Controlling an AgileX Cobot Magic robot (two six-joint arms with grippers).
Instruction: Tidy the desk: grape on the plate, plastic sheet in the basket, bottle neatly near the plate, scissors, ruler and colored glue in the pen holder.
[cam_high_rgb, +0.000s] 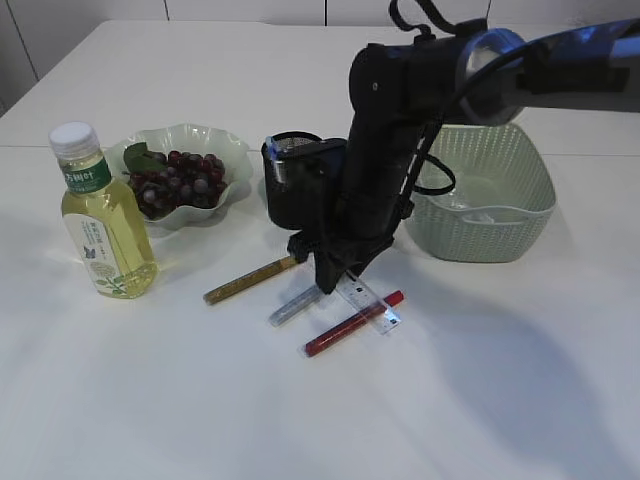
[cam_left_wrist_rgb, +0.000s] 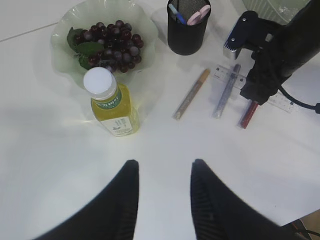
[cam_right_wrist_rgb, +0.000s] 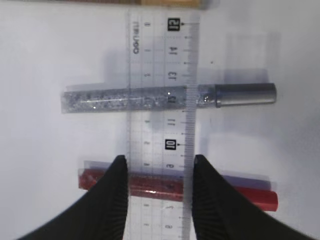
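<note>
My right gripper (cam_right_wrist_rgb: 159, 159) is a little above the table astride the clear ruler (cam_right_wrist_rgb: 160, 60), one finger against each long edge, shut on it. The ruler (cam_high_rgb: 372, 303) is over a silver glitter glue (cam_right_wrist_rgb: 100, 100) and a red one (cam_right_wrist_rgb: 255, 197). A gold glue (cam_high_rgb: 250, 280) lies to their left. Pink scissors handles (cam_left_wrist_rgb: 198, 14) stick out of the black pen holder (cam_high_rgb: 285, 200). The grape bunch (cam_high_rgb: 180, 180) rests on the wavy plate (cam_high_rgb: 235, 150), and the bottle (cam_high_rgb: 100, 220) stands beside it. My left gripper (cam_left_wrist_rgb: 162, 162) hovers open high over bare table.
The green basket (cam_high_rgb: 500, 235) stands at the right behind the right arm (cam_high_rgb: 390, 150), with something clear and pale inside. The arm's body hides part of the pen holder and the ruler's far end in the exterior view.
</note>
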